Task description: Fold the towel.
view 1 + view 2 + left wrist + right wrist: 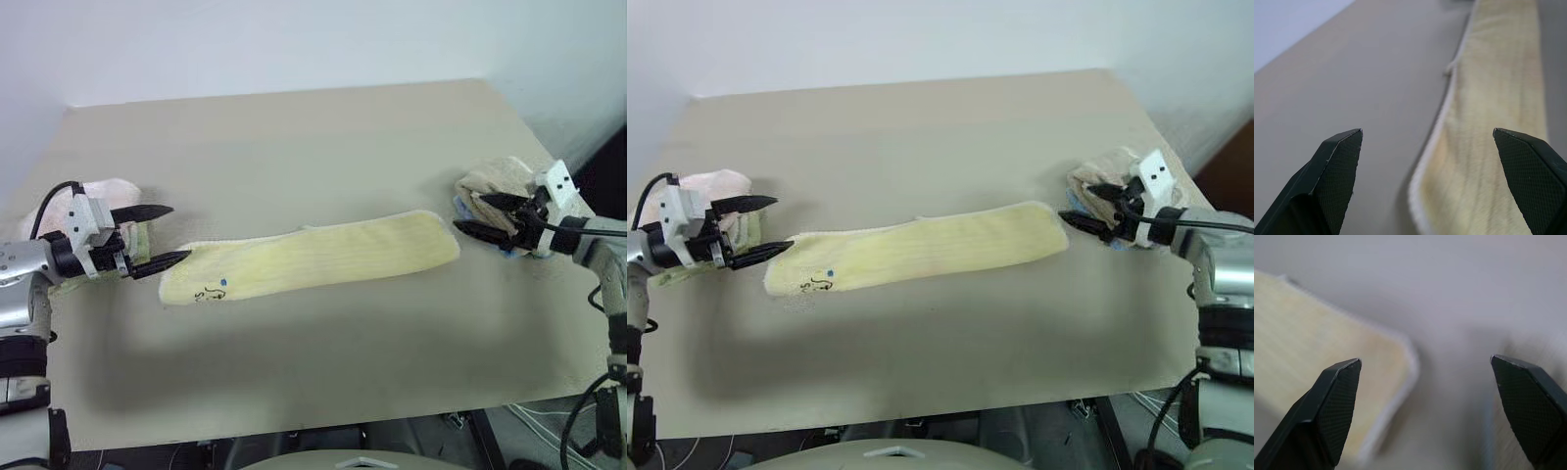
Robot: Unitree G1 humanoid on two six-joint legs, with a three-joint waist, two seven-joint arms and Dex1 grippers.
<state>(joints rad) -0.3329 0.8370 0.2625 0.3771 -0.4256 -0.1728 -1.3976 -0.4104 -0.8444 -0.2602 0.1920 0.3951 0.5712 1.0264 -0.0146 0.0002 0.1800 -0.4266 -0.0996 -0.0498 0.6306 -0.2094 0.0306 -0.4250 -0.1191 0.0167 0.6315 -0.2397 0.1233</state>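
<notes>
The towel point(312, 257), pale yellow terry with a whitish piped edge, lies folded into a long narrow strip across the middle of the tan bench point(294, 137), running nearly level from about nine o'clock toward three o'clock in the head views. Its end at the robot's left carries a small dark embroidered mark point(205, 294) and a tiny blue dot beside it; its far end is rounded and sits a little higher in the picture. The left gripper point(165, 235) hovers at nine o'clock from the strip's middle, its jaws standing wide with nothing between them, the lower fingertip just at the towel's near corner, though contact cannot be judged. In the left wrist view the two black fingers point(1334, 181) frame bare bench on one side and the towel's piped edge running away on the other. Behind that gripper, at the bench's left edge, lies a pink folded towel point(103, 193) with a bit of pale green cloth under it. The right gripper point(475, 215) hangs at three o'clock, just off the strip's rounded end, jaws likewise spread wide and empty; in its wrist view the towel's corner lies beside one finger point(1327, 413). A beige folded towel point(495, 181) sits bunched directly behind it, near the bench's right edge.
</notes>
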